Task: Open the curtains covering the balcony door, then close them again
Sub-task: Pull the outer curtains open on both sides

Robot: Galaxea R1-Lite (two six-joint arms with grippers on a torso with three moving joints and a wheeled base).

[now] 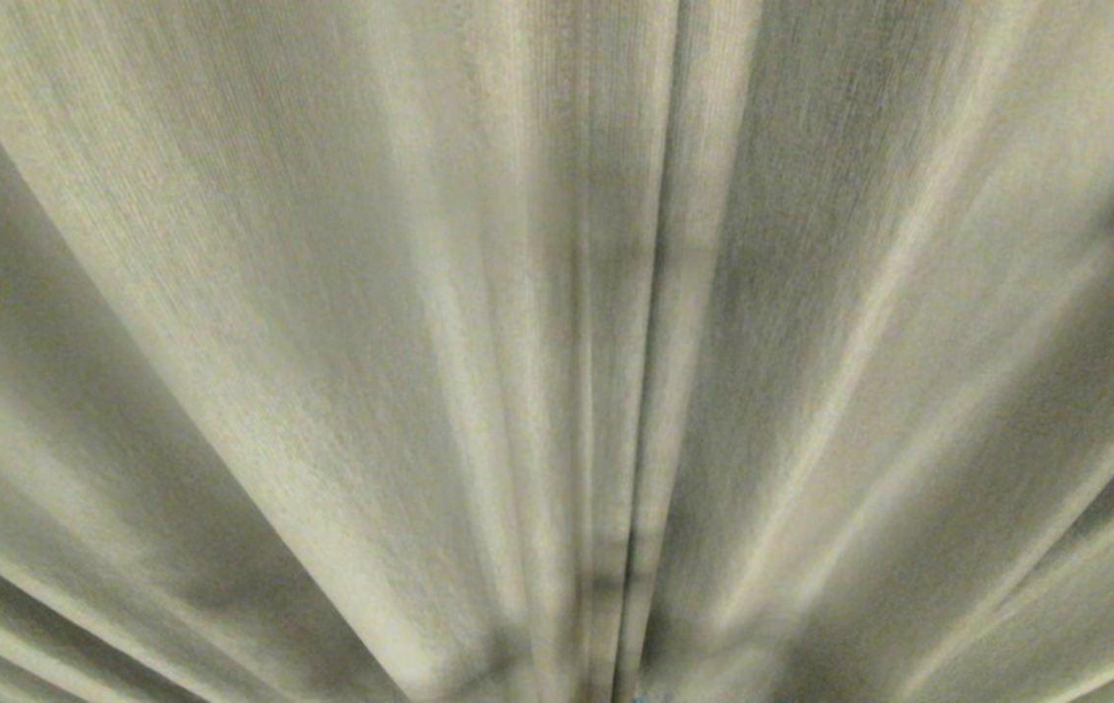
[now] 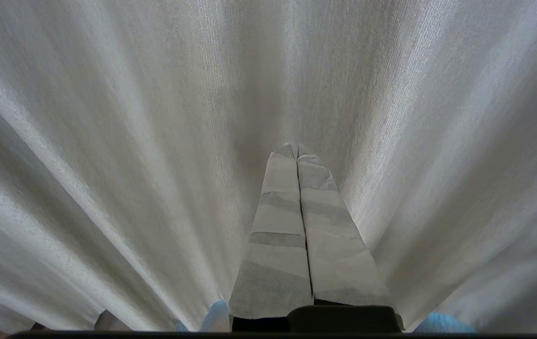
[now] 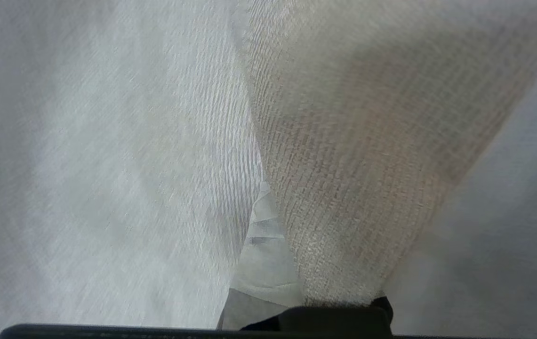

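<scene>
The curtains (image 1: 322, 293), greyish-beige pleated fabric, fill the whole head view, and their two edges meet at a dark vertical seam (image 1: 659, 293). The balcony door is hidden behind them. Neither arm shows in the head view. In the right wrist view my right gripper (image 3: 277, 197) is shut on a coarse-woven fold of the curtains (image 3: 353, 165). That fold covers one finger; the other taped finger (image 3: 263, 254) shows beside it. My left gripper (image 2: 295, 148) is shut with nothing between its taped fingers, its tips right at the hanging curtain fabric (image 2: 108, 141).
Paler curtain fabric (image 3: 108, 165) hangs beside the gripped fold. Small blue patches (image 2: 214, 315) show below the hem on either side of the left gripper. Fabric blocks nearly everything beyond in all views.
</scene>
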